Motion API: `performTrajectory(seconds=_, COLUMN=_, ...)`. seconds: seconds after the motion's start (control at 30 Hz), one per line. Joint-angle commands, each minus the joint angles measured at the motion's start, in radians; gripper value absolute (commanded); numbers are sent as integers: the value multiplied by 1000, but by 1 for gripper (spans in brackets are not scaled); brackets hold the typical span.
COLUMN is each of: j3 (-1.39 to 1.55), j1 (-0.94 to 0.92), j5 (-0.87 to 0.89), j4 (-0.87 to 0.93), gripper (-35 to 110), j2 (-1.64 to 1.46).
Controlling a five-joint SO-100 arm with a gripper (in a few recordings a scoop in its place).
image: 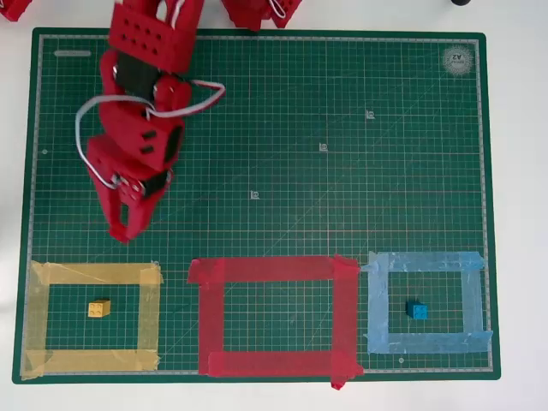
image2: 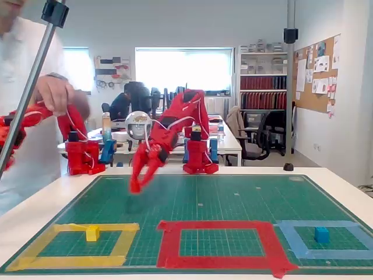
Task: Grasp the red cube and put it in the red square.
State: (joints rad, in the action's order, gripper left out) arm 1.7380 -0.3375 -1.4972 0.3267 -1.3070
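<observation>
My red gripper hangs over the left part of the green mat, pointing down toward the front edge. In the fixed view the gripper is lifted off the mat, with its shadow below it. Its fingers stand close together, and red on red hides whether anything sits between them. The red cube is hidden from me. The red square of tape lies at the front middle with bare mat inside; in the fixed view the red square is to the right of and nearer than the gripper.
A yellow tape frame at the front left holds a yellow cube. A light blue frame at the front right holds a blue cube. A person stands behind the table's left end.
</observation>
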Motion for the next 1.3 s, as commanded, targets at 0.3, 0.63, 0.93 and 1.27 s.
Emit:
performTrajectory(seconds=0.3, j3=-627, j1=431, j5=-25, j4=640, gripper=-2, j2=299)
performTrajectory(seconds=0.63, j3=-1086, j1=457, j5=14, j4=695, gripper=-2, j2=558)
performTrajectory(seconds=0.93, j3=-1197, j1=431, j5=8, j4=695, gripper=-2, j2=640)
performTrajectory(seconds=1.27, j3=-1319, j1=402, j5=-15, j4=695, gripper=-2, j2=787)
